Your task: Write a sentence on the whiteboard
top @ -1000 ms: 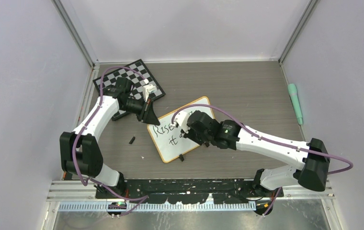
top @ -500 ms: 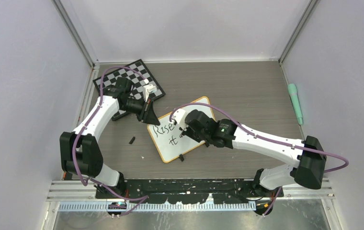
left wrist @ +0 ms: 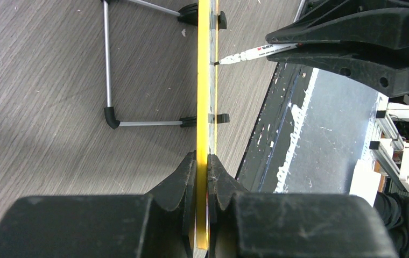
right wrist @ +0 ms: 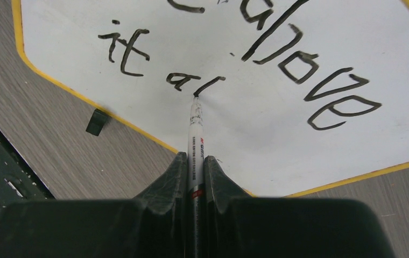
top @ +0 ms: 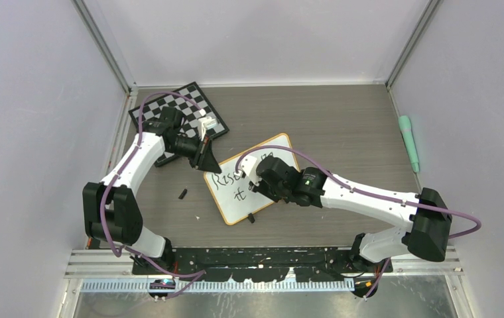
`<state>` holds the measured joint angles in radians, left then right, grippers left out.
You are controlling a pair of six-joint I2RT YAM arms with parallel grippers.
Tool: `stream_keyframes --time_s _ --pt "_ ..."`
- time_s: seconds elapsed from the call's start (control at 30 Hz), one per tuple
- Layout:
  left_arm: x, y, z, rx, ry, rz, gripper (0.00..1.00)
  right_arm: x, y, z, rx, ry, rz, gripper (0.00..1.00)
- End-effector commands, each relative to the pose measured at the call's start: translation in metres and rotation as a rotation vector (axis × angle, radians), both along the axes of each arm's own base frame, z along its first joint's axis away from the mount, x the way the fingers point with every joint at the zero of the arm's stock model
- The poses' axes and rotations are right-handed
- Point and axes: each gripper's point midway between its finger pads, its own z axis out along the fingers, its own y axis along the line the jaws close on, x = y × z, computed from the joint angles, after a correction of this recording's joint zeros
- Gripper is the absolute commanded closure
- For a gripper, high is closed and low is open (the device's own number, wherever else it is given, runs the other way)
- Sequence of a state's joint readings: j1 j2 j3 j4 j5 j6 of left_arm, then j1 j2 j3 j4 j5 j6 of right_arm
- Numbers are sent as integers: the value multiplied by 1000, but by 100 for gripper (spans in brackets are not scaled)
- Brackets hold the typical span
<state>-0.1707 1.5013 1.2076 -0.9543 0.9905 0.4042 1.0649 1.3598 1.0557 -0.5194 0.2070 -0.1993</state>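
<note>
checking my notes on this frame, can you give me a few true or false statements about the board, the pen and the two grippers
1. The right gripper holds a marker with its tip on the whiteboard. True.
2. The left gripper is open and clear of the whiteboard. False: it is shut on the whiteboard's yellow rim.
3. The sentence has a finished second line. False: that line reads only "it al", with the marker tip at the foot of the l.
4. A chessboard lies at the far left of the table. True.
</note>
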Motion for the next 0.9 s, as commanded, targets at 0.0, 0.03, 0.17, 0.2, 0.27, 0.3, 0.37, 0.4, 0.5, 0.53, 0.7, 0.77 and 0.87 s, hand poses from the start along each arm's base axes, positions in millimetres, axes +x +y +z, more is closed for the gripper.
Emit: stream_keyframes --time_s 0.0,0.03,0.17,0.2,0.27,0.3,0.37,0.4,0.5,0.53,0.7,0.77,0.87 --pt "7 0 4 7 -59 -15 100 -4 -1 -6 11 33 -8 100" --pt "7 0 4 7 -60 -14 100 -5 -1 -6 12 34 -6 100" --pt "7 0 4 6 -58 -15 100 -3 -4 4 6 9 -2 100" --pt "7 0 4 6 -56 -14 100 -1 -4 10 11 -6 -5 100" --pt "7 -1 4 5 -56 -15 100 3 -5 24 24 -35 -10 100" --pt "7 0 4 5 -56 -15 100 4 -4 31 39 -46 -10 100" --pt "8 -1 5 2 -57 -14 100 5 -3 44 63 -64 -13 100" --pt "8 -1 5 3 -57 -14 100 6 -2 48 70 -71 -14 100" --pt "8 -1 5 3 -56 -16 100 10 -1 54 78 -89 -20 100" --pt "8 -1 6 3 -55 -15 100 12 -1 54 78 -94 -22 100" --pt "8 -1 7 3 -62 -15 100 20 0 48 56 -112 -38 100" --pt "8 -1 7 3 -61 -15 100 22 1 45 47 -113 -47 100" --pt "9 -1 6 5 -60 -15 100 24 1 40 38 -120 -49 100"
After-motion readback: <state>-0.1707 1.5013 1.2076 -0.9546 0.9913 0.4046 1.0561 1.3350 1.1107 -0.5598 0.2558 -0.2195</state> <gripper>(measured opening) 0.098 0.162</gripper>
